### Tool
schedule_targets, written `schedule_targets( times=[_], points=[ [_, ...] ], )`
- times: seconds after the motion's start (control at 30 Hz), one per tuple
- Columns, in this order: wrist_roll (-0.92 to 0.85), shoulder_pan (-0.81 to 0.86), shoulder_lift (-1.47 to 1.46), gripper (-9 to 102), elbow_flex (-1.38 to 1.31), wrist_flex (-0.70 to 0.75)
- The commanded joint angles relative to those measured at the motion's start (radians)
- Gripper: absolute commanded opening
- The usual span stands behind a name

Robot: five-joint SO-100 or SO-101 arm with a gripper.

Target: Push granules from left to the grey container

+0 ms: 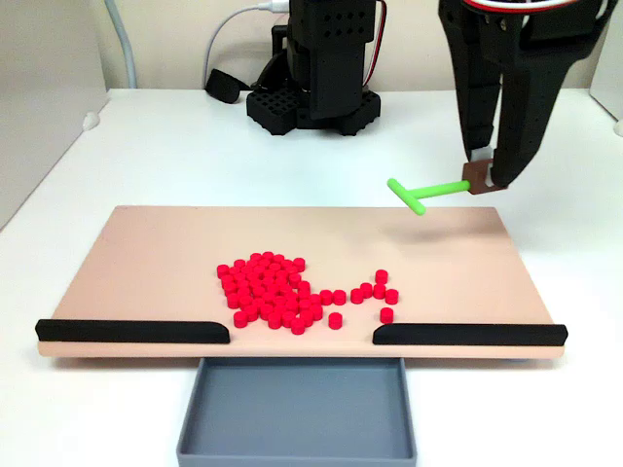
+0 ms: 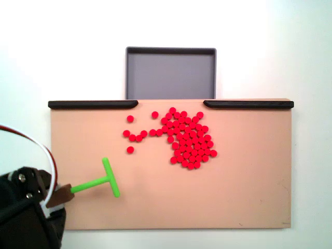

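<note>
Many red granules (image 1: 273, 292) (image 2: 189, 140) lie in a loose heap on the tan board (image 1: 146, 272) (image 2: 249, 181), with a few strays beside it, near the gap between two black strips. The grey container (image 1: 297, 413) (image 2: 171, 72) sits just past that gap, and I see nothing inside it. My gripper (image 1: 485, 173) (image 2: 58, 197) hangs over the board's far right corner in a fixed view, shut on the brown end of a green T-shaped stick (image 1: 428, 193) (image 2: 101, 180). The stick's crossbar points toward the heap and stays apart from it.
Two black strips (image 1: 131, 331) (image 1: 469, 335) line the board's edge on either side of the gap. The arm's black base (image 1: 316, 92) stands behind the board with a white cable. White table surrounds the board.
</note>
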Motion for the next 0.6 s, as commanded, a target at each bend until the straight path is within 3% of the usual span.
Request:
schedule_targets(
  times=[0.0, 0.57],
  points=[
    [0.069, -0.015, -0.037, 0, -0.135, 0.003],
    [0.156, -0.005, -0.295, 0, -0.368, 0.003]
  ],
)
